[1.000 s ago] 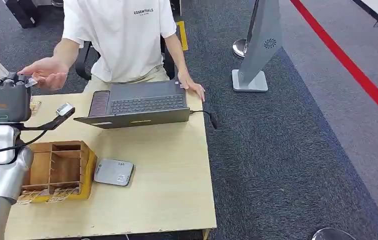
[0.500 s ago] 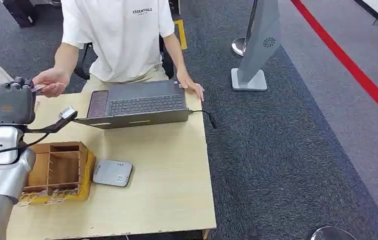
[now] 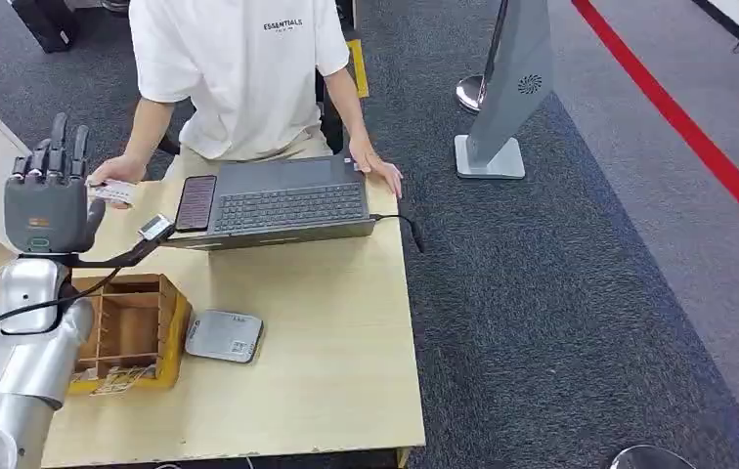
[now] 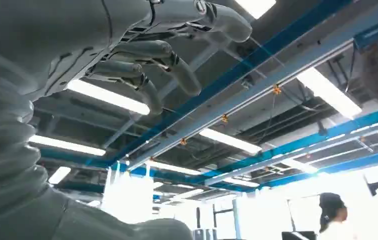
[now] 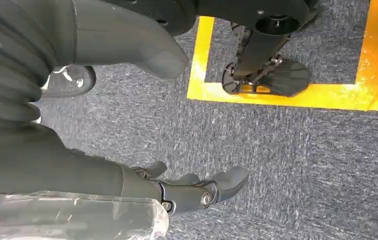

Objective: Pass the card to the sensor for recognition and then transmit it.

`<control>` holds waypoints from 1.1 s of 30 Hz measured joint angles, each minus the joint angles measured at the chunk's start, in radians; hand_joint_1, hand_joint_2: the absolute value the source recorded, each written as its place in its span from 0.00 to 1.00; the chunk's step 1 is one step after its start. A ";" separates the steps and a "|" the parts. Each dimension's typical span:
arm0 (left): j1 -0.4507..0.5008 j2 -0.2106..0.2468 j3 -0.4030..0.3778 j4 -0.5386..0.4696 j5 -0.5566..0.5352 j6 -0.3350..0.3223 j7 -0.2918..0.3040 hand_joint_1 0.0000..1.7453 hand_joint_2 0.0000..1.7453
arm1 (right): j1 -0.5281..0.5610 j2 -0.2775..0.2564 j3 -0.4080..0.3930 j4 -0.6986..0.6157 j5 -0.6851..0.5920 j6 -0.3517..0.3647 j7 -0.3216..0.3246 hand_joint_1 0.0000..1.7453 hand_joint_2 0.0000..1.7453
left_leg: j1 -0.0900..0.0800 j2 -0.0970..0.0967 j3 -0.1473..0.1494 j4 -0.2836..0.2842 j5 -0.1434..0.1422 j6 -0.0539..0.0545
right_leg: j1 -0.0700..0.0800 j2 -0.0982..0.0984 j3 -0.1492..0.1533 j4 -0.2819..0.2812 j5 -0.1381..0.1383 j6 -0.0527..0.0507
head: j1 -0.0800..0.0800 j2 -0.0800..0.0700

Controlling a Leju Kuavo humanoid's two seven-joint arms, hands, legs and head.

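Since the earlier frame the card [image 3: 114, 191] has passed to the person's hand [image 3: 111, 176]; left hand [image 3: 50, 200] now empty, fingers spread, should retract slowly, clear of it.

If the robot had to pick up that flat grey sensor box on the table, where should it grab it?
Probably by its two opposite side edges, coming straight down from above. The grey sensor box lies flat and low on the table, so only its thin rim offers purchase. The side away from the wooden organizer has more room for fingers.
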 joint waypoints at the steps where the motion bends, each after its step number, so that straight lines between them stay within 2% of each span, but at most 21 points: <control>1: 0.006 -0.008 0.000 -0.012 -0.001 0.000 -0.001 0.00 1.00 | 0.000 0.000 -0.003 0.000 0.000 0.000 -0.002 0.00 1.00 | 0.000 0.001 0.000 0.000 0.000 0.000 | 0.000 0.002 0.000 0.000 0.001 0.001 | 0.000 0.000; 5: 0.037 -0.048 -0.003 -0.081 0.024 0.001 -0.029 0.00 1.00 | 0.005 0.000 -0.011 0.000 -0.002 0.000 -0.007 0.00 1.00 | 0.000 0.002 0.000 0.001 0.000 0.000 | 0.000 0.003 -0.001 0.000 0.001 0.002 | 0.000 0.000; 7: 0.079 -0.071 -0.016 -0.153 0.049 0.001 -0.044 0.00 1.00 | 0.008 0.000 -0.017 0.000 -0.012 -0.002 -0.013 0.00 1.00 | 0.000 0.002 0.000 0.001 -0.001 0.001 | -0.001 0.003 -0.001 0.000 0.001 0.002 | 0.000 0.000; 14: 0.326 -0.133 -0.043 -0.494 0.095 0.002 -0.111 0.00 1.00 | 0.026 0.000 -0.062 0.000 -0.033 -0.019 -0.014 0.00 1.00 | 0.000 0.005 0.000 0.000 -0.002 0.002 | -0.001 0.006 -0.002 -0.001 0.001 0.003 | 0.000 0.000; 19: 0.462 -0.169 -0.046 -0.660 0.065 0.002 -0.171 0.00 1.00 | 0.028 0.000 -0.086 0.000 -0.039 -0.023 -0.021 0.00 1.00 | 0.000 0.005 0.000 0.000 -0.002 0.002 | 0.000 0.005 -0.002 -0.001 0.001 0.003 | 0.000 0.000; 22: 0.519 -0.184 -0.053 -0.736 0.061 0.002 -0.191 0.00 1.00 | 0.030 0.000 -0.096 0.000 -0.041 -0.027 -0.027 0.00 1.00 | 0.000 0.005 0.000 0.000 -0.002 0.002 | 0.000 0.005 -0.002 -0.001 0.001 0.003 | 0.000 0.000; 27: 0.560 -0.195 -0.055 -0.793 0.060 0.002 -0.193 0.00 1.00 | 0.030 0.000 -0.109 0.000 -0.042 -0.028 -0.029 0.00 1.00 | 0.000 0.005 0.000 0.000 -0.002 0.002 | 0.000 0.005 -0.001 -0.001 0.001 0.003 | 0.000 0.000; 30: 0.591 -0.201 -0.058 -0.829 0.066 0.002 -0.231 0.00 1.00 | 0.030 0.000 -0.113 0.000 -0.048 -0.031 -0.031 0.00 1.00 | 0.000 0.005 0.000 0.000 -0.002 0.002 | 0.000 0.005 -0.001 -0.001 0.001 0.003 | 0.000 0.000; 33: 0.657 -0.203 -0.088 -0.866 0.028 0.002 -0.203 0.00 1.00 | 0.031 0.000 -0.132 0.000 -0.053 -0.034 -0.033 0.00 1.00 | 0.000 0.005 0.000 0.000 -0.002 0.002 | -0.001 0.005 -0.001 -0.001 0.001 0.004 | 0.000 0.000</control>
